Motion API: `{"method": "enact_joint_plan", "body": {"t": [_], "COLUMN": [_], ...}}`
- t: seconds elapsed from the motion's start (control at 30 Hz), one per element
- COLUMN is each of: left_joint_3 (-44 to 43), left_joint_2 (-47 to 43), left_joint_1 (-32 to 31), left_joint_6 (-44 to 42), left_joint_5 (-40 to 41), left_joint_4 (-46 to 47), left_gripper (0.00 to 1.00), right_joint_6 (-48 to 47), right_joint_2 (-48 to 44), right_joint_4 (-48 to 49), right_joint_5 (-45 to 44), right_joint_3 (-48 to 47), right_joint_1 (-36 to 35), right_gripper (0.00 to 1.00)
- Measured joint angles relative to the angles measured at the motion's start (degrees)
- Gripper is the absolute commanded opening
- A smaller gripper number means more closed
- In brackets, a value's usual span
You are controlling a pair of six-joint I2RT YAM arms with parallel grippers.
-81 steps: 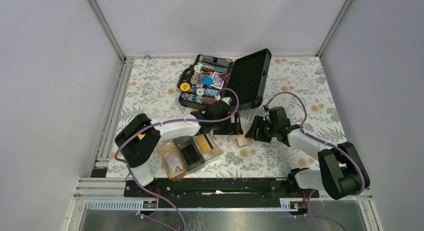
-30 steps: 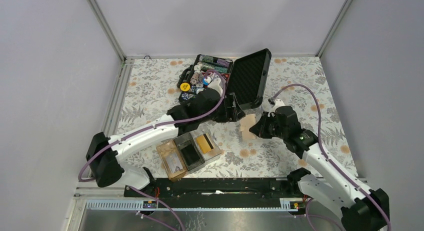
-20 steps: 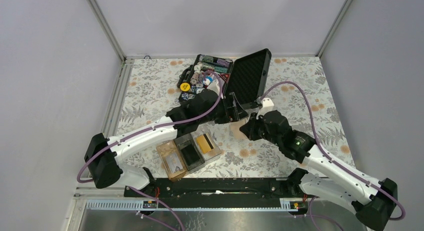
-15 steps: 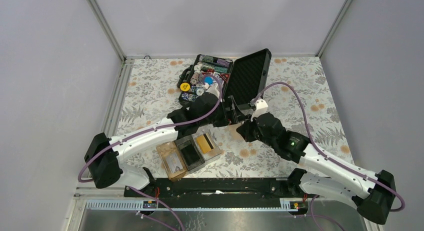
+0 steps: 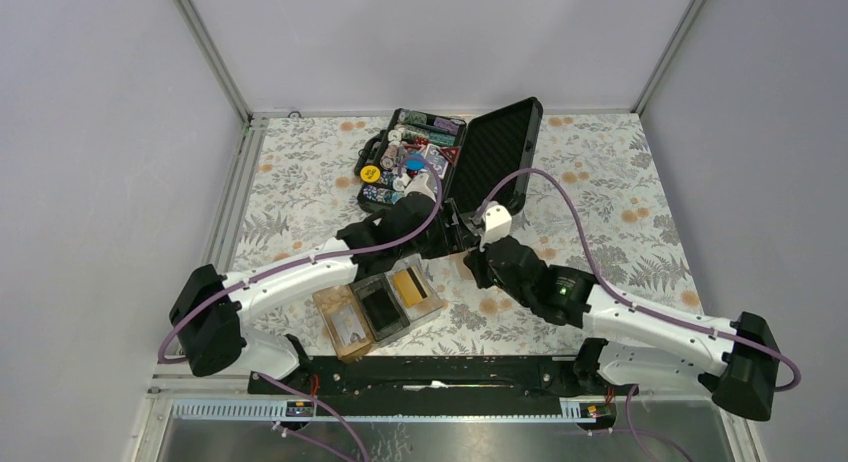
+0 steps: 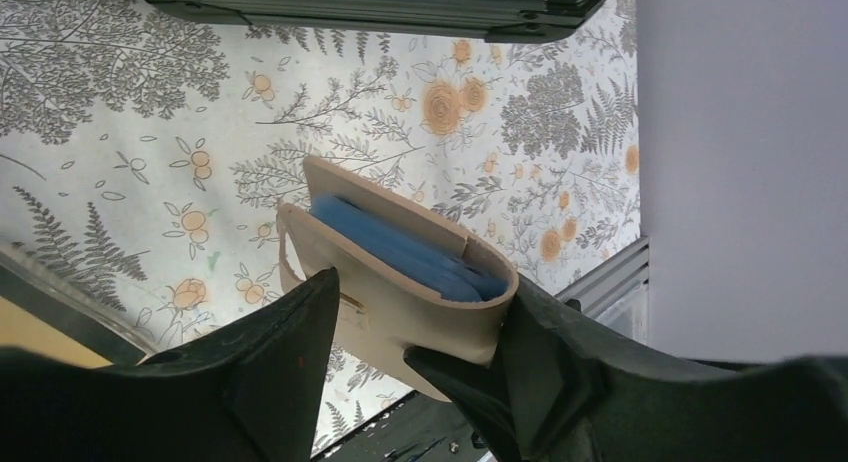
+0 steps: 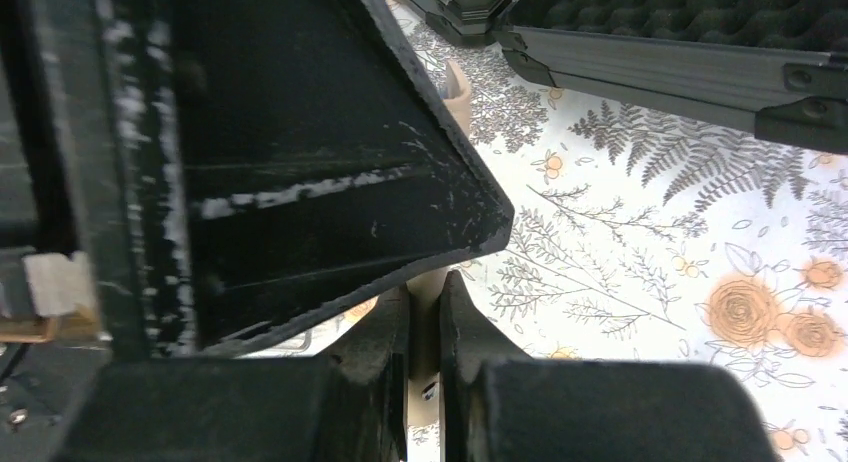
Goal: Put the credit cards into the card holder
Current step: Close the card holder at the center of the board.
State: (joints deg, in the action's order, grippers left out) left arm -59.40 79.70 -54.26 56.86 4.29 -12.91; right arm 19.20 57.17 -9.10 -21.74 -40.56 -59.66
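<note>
**Top external view.** One card holder sits on the floral surface near the arm bases. Its three compartments run in a row from near-left to far-right. One gold credit card lies flat in the far-right compartment. The other two read brown and dark, and a light card can be made out in the brown one. One black chip case stands open at the far side. The left pincer and right pincer meet tip to tip just beyond the holder's far-right end. What is between them is hidden here. The holder lies near-left of both pincers, and the left arm is the nearer, running alongside it.

**Left wrist view.** One beige card pouch sits between the left fingers, clear of the surface, with its mouth facing this camera. Blue cards are inside; their number cannot be told. The fingers straddle the pouch's long side. Whether they press on it or only flank it cannot be told.

**Right wrist view.** The right pincer is pressed together on a thin beige edge, evidently the pouch.

**Assessment.** The pouch is probably being passed over or steadied so a card can be pulled out. The coming move depends on the pouch mouth facing the left pincer, followed by a short carry near-left to the holder.
</note>
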Motion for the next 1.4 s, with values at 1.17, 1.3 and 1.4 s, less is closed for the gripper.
{"method": "enact_joint_plan", "body": {"t": [1.17, 1.3, 1.4], "left_joint_3": [20.22, 24.04, 26.67], "left_joint_2": [-16.13, -22.69, -28.11], "left_joint_1": [14.84, 17.42, 18.82], "left_joint_6": [-5.14, -8.02, -8.83], "left_joint_5": [-11.54, -17.16, -20.35], "left_joint_4": [15.54, 19.61, 22.93], "left_gripper": [0.0, 0.0, 0.0], "right_joint_6": [-2.16, 1.33, 5.22], "right_joint_2": [-3.23, -4.2, -4.57], "right_joint_4": [3.52, 7.34, 11.93], "right_joint_5": [17.68, 30.25, 38.88], "right_joint_3": [-2.16, -0.2, 2.54], "right_joint_1": [11.3, 18.82, 21.62], "right_gripper": [0.99, 1.0, 1.0]}}
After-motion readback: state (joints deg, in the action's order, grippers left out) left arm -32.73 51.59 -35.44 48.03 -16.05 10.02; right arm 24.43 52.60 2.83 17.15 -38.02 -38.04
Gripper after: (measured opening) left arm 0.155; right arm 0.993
